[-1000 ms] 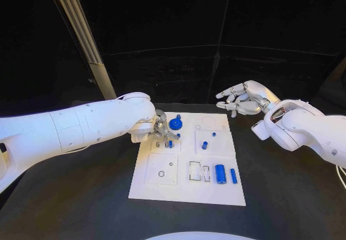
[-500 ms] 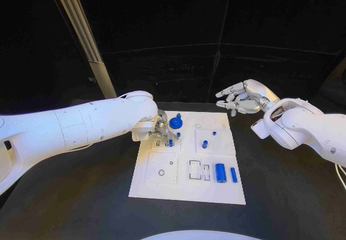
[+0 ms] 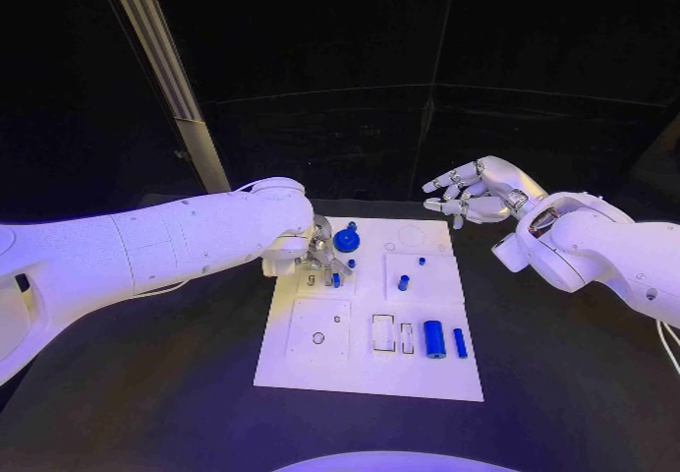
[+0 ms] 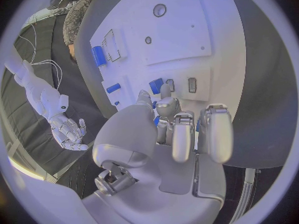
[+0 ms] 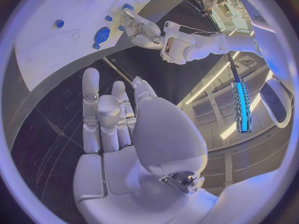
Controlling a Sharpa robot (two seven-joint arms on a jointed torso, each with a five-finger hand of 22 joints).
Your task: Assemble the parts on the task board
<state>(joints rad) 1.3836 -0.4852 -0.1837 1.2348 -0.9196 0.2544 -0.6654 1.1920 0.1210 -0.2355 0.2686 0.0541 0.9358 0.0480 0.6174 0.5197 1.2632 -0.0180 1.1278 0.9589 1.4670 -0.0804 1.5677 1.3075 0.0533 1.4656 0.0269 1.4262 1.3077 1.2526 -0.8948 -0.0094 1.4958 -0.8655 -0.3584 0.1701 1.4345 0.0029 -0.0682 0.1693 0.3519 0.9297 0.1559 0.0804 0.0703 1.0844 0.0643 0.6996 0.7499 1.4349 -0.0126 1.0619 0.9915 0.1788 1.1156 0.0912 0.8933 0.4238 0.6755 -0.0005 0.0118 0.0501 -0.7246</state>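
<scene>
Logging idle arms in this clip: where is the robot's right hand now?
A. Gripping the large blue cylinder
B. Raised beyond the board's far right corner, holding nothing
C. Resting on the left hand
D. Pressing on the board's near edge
B: the right hand hangs beyond the task board with fingers spread and nothing in them, apart from the left hand and the large blue cylinder.

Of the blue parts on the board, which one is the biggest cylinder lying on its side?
The thick blue cylinder near the board's front right, lying beside a thinner blue rod. The other blue parts, farther back, are smaller.
</scene>
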